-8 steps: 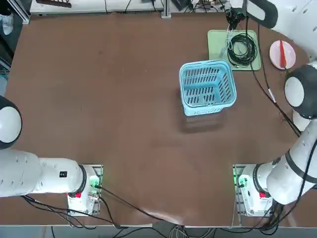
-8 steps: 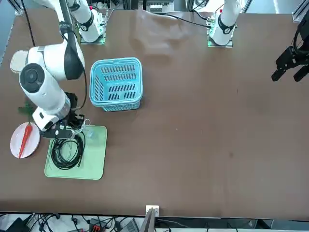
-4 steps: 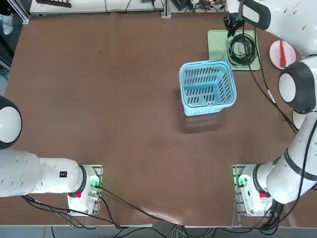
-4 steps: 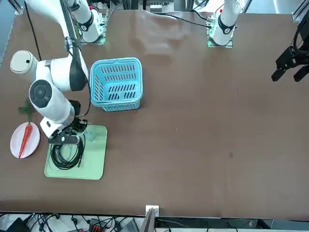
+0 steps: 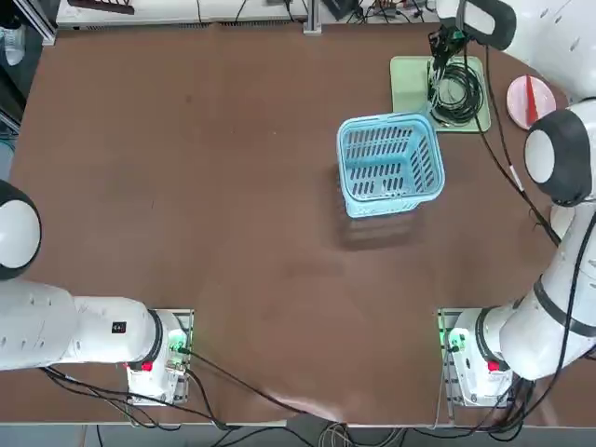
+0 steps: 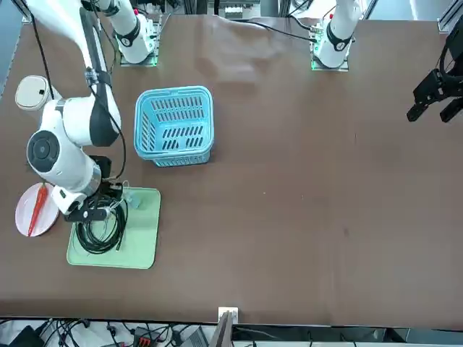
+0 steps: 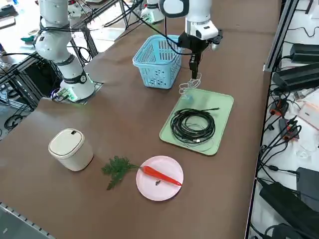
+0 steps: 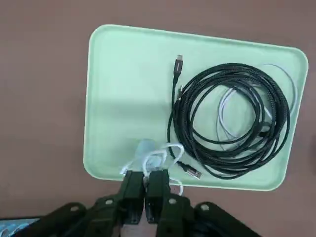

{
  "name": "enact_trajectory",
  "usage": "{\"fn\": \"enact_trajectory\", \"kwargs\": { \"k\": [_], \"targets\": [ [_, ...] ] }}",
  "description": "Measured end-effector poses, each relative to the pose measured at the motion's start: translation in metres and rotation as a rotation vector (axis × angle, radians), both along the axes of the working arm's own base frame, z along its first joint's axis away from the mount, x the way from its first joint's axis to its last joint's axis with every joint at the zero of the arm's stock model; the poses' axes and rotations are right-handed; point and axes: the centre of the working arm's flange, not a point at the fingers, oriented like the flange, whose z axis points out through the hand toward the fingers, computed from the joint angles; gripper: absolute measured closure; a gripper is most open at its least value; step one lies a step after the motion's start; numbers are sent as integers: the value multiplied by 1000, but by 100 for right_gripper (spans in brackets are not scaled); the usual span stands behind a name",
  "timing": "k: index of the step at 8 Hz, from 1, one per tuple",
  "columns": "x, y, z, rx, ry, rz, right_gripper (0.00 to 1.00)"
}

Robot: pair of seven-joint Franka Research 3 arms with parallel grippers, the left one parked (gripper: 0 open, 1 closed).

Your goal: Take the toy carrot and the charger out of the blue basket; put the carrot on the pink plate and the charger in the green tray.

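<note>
Worktop: brown tabletop [image 5: 233, 186] with arm bases along its near edge; cables and equipment lie beyond its far edge.
Right gripper [image 8: 145, 183]: fingers pressed together on the thin pale cord of the small whitish charger [image 8: 146, 147], hanging over the tray's edge nearest the basket.
Charger: its plug block looks to be low over or touching the tray; contact cannot be told.
Tray: flat pale-green rectangular tray [image 8: 128, 98] near the worktop's far right corner, also carrying a coiled black cable [image 8: 232, 118].
Plate: small round pale-pink plate [image 7: 159, 178] just beside the tray, toward the right edge.
Carrot: slender red-orange toy carrot [image 7: 160, 175] lies on the plate, its green leaves trailing onto the worktop.
Basket: light-blue slatted plastic basket [image 5: 389, 163], near the tray, appears empty.
Bystander: cream lidded bin [image 7: 70, 148] beyond the plate.
Progress: carrot step done; releasing the charger is what remains, by my reading.
</note>
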Motion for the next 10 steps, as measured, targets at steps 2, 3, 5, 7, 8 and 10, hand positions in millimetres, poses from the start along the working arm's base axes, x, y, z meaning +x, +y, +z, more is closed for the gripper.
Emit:
{"fn": "enact_trajectory", "kwargs": {
  "k": [2,3,5,7,8,10],
  "targets": [
    [16,11,3,-7,-36,16,94],
    [22,14,3,-10,-46,20,93],
    [26,16,-2,-12,-52,23,79],
    [27,16,-5,-13,-57,23,45],
    [28,16,-5,-12,-65,24,24],
    [28,17,-4,-11,-71,24,11]
  ]
}}
